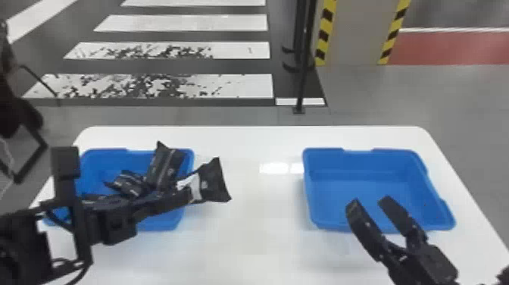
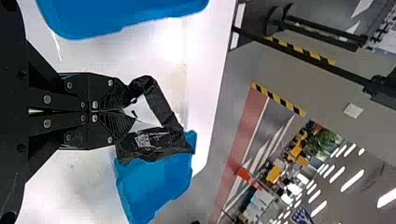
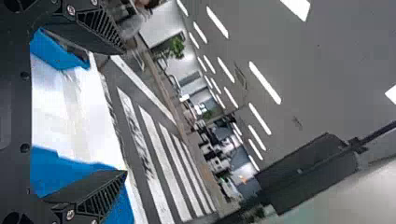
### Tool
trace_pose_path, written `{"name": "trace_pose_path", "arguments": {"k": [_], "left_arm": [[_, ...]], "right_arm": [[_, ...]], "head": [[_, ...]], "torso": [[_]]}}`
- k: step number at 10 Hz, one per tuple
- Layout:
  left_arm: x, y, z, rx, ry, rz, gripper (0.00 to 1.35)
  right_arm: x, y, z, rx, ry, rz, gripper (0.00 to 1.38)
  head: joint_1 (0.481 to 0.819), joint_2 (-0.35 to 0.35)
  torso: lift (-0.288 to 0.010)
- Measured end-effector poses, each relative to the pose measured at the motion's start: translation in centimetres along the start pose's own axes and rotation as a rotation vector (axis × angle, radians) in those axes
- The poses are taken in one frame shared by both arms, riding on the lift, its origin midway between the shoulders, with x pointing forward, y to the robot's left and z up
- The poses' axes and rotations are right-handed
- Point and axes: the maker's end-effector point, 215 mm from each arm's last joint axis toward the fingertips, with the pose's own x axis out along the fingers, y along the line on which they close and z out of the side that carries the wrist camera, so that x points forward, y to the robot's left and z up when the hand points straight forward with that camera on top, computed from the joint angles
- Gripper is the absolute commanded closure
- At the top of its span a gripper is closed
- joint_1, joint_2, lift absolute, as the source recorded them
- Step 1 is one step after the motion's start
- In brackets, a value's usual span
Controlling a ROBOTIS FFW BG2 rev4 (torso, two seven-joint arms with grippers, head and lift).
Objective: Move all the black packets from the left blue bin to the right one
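Jaws: L grip [image 1: 186, 195] pinched tight on the white part of a held pkt [image 1: 214, 182], tips together in L wrist view; R grip [image 1: 369, 201] wide, fingers well apart w/ a gap btwn, nothing held. L grip reaches across L bin [image 1: 104, 152] to its R side; the held pkt's blk end flares out past that side, above the table [image 1: 246, 242]. Can't tell if held pkt touches L bin's rim. L wrist view has the same pkt bent, blk sections either side of the white bit. Inside L bin, at least 2 more blk pkts: the tall pkt [image 1: 162, 166] leans up nr the far R corner, top end poking above the rim; the low pkt [image 1: 130, 184] lies just L of it, nr mid-bin. L arm hides part of L bin, so full pkt count unclear. R bin [image 1: 322, 152] sits on same table, well R of L bin. R grip also well R of L bin, tips overlapping R bin's near part in head view. Beyond L bin, past the table: floor w/ white stripes [image 1: 181, 22].
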Motion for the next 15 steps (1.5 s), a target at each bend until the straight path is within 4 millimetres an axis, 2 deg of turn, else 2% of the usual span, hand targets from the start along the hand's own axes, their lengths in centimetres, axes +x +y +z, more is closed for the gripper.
{"name": "trace_pose_path", "arguments": {"k": [3, 6, 8, 9, 10, 11, 12, 15], "left_arm": [[2.5, -5.1, -0.2, 0.002, 0.009, -0.142, 1.21], [4.2, -8.4, -0.1, 0.005, 0.022, -0.221, 1.21], [5.1, -10.8, -1.3, -0.011, 0.051, -0.281, 1.21], [5.5, -11.9, -1.8, -0.018, 0.065, -0.306, 1.21], [5.7, -12.5, -2.2, -0.022, 0.073, -0.320, 1.21], [5.8, -12.8, -2.4, -0.025, 0.079, -0.327, 1.21], [5.9, -13.0, -2.6, -0.028, 0.084, -0.330, 1.21], [5.9, -13.0, -2.4, -0.026, 0.077, -0.328, 1.21]], "right_arm": [[1.8, 5.0, -4.0, 0.186, 0.158, 0.123, 0.11], [3.5, 8.8, -4.6, 0.244, 0.197, 0.219, 0.11], [4.7, 9.3, -4.8, 0.253, 0.202, 0.245, 0.11], [5.4, 9.2, -4.8, 0.253, 0.198, 0.250, 0.16], [6.0, 9.2, -4.5, 0.252, 0.188, 0.258, 0.63], [6.3, 9.2, -4.4, 0.255, 0.184, 0.264, 1.20], [6.5, 9.0, -4.4, 0.259, 0.175, 0.260, 1.28], [6.6, 8.9, -4.2, 0.261, 0.158, 0.259, 1.28]], "head": [[0.695, 0.067], [0.695, 0.075], [0.695, 0.054], [0.695, 0.047], [0.695, 0.034], [0.695, 0.029], [0.695, 0.026], [0.695, 0.021]], "torso": [[-0.121], [-0.121], [-0.121], [-0.121], [-0.121], [-0.121], [-0.121], [-0.121]]}}
